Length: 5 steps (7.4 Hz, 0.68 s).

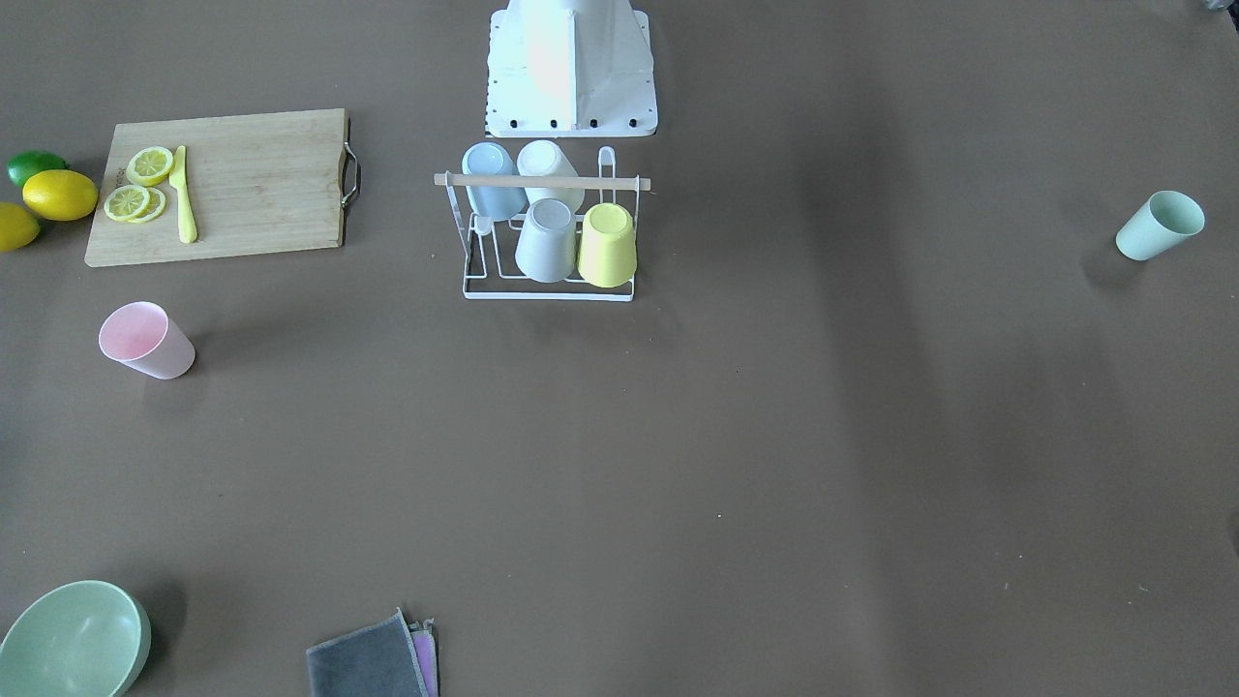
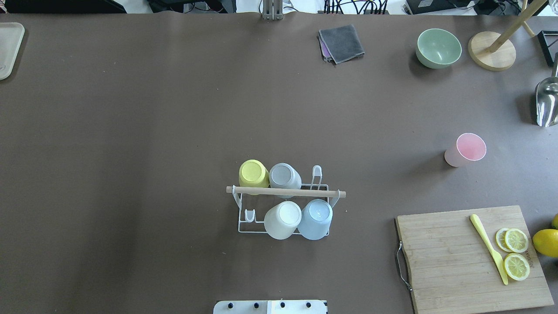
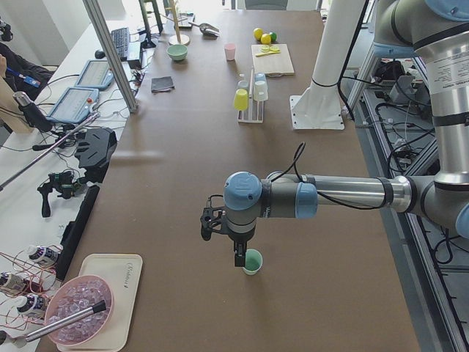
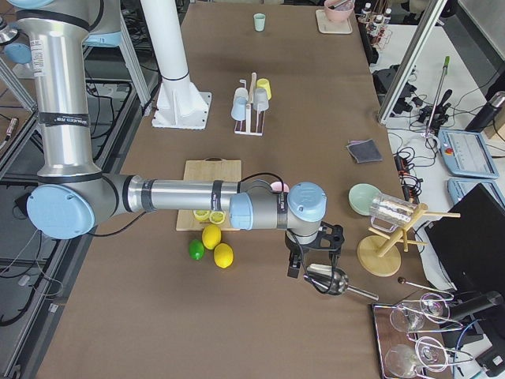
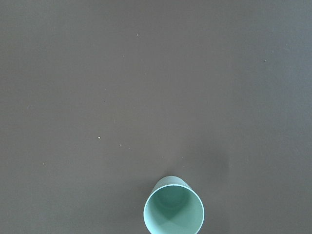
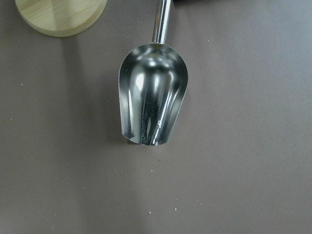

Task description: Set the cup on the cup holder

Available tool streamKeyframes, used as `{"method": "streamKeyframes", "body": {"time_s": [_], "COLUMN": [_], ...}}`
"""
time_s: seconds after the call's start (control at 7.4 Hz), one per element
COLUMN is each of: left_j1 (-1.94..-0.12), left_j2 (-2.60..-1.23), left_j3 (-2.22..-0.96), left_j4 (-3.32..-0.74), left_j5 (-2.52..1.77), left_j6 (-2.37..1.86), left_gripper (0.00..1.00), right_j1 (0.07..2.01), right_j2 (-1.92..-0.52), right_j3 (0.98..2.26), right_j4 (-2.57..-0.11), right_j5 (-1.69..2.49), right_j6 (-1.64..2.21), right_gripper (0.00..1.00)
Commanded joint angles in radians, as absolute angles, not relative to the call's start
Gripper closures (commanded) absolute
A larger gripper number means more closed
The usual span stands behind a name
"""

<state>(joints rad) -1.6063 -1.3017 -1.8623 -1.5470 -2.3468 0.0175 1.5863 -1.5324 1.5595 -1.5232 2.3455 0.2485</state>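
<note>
The white wire cup holder [image 1: 542, 181] with a wooden rod stands mid-table near the robot's base, and also shows in the overhead view [image 2: 285, 192]. It holds a yellow, a grey, a white and a blue cup upside down. A mint cup [image 1: 1160, 225] stands upright at the table's left end. It is at the bottom of the left wrist view [image 5: 173, 210]. My left gripper [image 3: 236, 257] hangs just beside it; I cannot tell if it is open. A pink cup [image 2: 466, 149] stands on the right. My right gripper [image 4: 304, 260] hovers over a metal scoop [image 6: 152, 107]; its state is unclear.
A cutting board [image 2: 457, 257] with lemon slices and a yellow knife lies near right, with whole lemons [image 1: 60, 194] beside it. A green bowl [image 2: 438, 47], a grey cloth [image 2: 341, 42], a wooden stand base [image 2: 491, 51] and a tray [image 2: 8, 48] lie along the far edge.
</note>
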Motion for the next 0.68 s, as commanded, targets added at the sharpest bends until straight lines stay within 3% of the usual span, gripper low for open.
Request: {"method": "streamKeyframes", "body": {"time_s": [0.0, 0.54], "left_j1": [-1.606, -1.606], "left_j2": [-1.305, -1.305], "left_j3": [-1.839, -1.833], "left_j4": [-1.587, -1.644], "left_j5": [-2.345, -2.345], "left_j6": [0.017, 0.017], "left_gripper": [0.01, 0.01], "right_j1": [1.586, 1.586], "right_j2": [-1.532, -1.532], "right_j3": [1.559, 1.559], "right_j4": [-1.523, -1.523], "right_j5": [2.345, 2.344], "right_j6": [0.249, 0.249], "right_gripper": [0.0, 0.0]}}
